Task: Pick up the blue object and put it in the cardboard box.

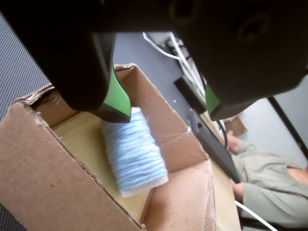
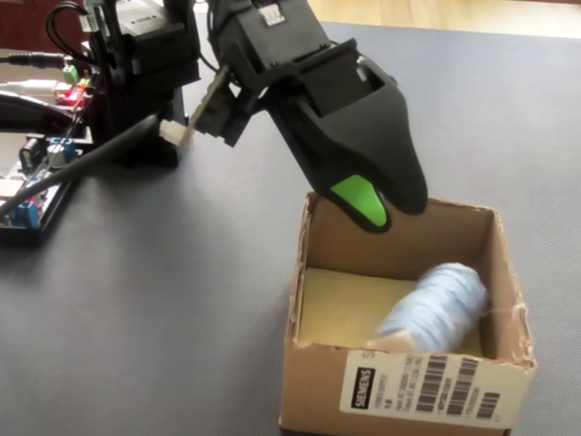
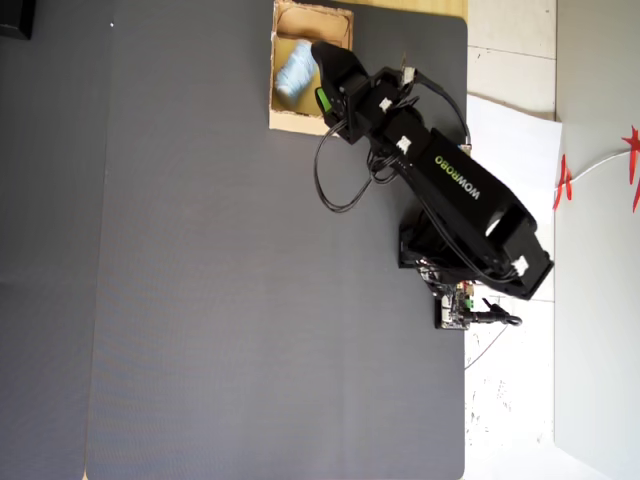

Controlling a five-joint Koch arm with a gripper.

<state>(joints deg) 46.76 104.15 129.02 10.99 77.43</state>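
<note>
The blue object (image 1: pixel 134 151), a pale-blue ribbed roll, lies inside the cardboard box (image 1: pixel 43 163) on its yellowish floor. In the fixed view the blue object (image 2: pixel 436 304) looks blurred, low against the right wall of the box (image 2: pixel 318 381). My gripper (image 1: pixel 167 113) is open just above the box, its green-padded jaws wide apart with nothing between them. Its left jaw tip hangs over the roll's upper end. In the fixed view the gripper (image 2: pixel 390 211) hovers over the box's back rim. From overhead, the gripper (image 3: pixel 320 75) covers the right side of the box (image 3: pixel 300 122), with the blue object (image 3: pixel 293 72) beside it.
The arm's base (image 2: pixel 145 73) and a circuit board with wires (image 2: pixel 36 182) stand at the left of the fixed view. The box sits at the dark mat's top edge overhead, with white paper (image 3: pixel 510 130) to the right. A person (image 1: pixel 269 178) sits beyond the table.
</note>
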